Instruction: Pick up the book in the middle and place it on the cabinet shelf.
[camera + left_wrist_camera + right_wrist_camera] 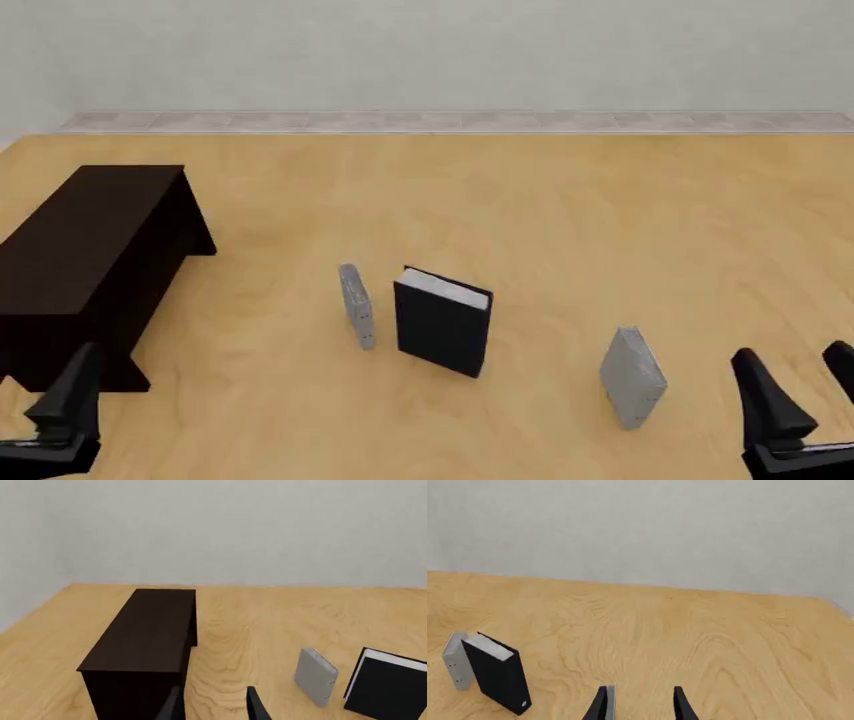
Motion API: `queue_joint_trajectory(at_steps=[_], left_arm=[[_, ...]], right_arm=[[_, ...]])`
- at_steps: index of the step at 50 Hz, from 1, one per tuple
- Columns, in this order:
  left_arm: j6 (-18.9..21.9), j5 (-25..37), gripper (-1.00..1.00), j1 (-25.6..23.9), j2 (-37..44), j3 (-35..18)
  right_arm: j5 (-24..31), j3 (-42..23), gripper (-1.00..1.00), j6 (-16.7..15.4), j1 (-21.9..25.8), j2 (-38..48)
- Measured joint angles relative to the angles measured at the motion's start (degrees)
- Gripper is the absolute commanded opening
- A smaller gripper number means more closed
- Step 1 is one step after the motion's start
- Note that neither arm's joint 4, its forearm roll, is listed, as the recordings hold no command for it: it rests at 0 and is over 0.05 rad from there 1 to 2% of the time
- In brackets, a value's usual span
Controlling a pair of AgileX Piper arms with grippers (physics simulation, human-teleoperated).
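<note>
The book (pixel 443 322) is standing up tall, ahead of both open, empty grippers: left gripper (pixel 60 415), right gripper (pixel 801 395). Neither is clearly nearer. The cabinet shelf (pixel 83 250) is sitting left of the book.

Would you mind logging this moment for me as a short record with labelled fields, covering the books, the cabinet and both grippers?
target: black book, standing upright on the table, white page edges up
neighbours: thin grey book close on its left; second grey book farther off to its right; all apart
destination: dark cabinet at the far left, nothing on its top
left gripper: open, holding nothing, near the cabinet's front end
right gripper: open, holding nothing, right of the second grey book
task status: book not yet grasped
</note>
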Motion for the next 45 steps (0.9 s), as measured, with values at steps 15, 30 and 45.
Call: queue_joint_trajectory(at_steps=[15,30,45], left_arm=[[-2.8,2.31,1.0,-0.59,-2.41,-3.61],[-2.11,5.42,1.0,-2.45,-2.82,-7.73],[-0.31,9.52,1.0,-8.27,0.27,-15.81]], right_arm=[[-2.55,2.39,1.0,2.59,-2.7,-1.83],[-3.02,2.91,1.0,3.42,-3.32,-2.32],[-3.19,2.95,1.0,3.72,-3.55,-2.28]])
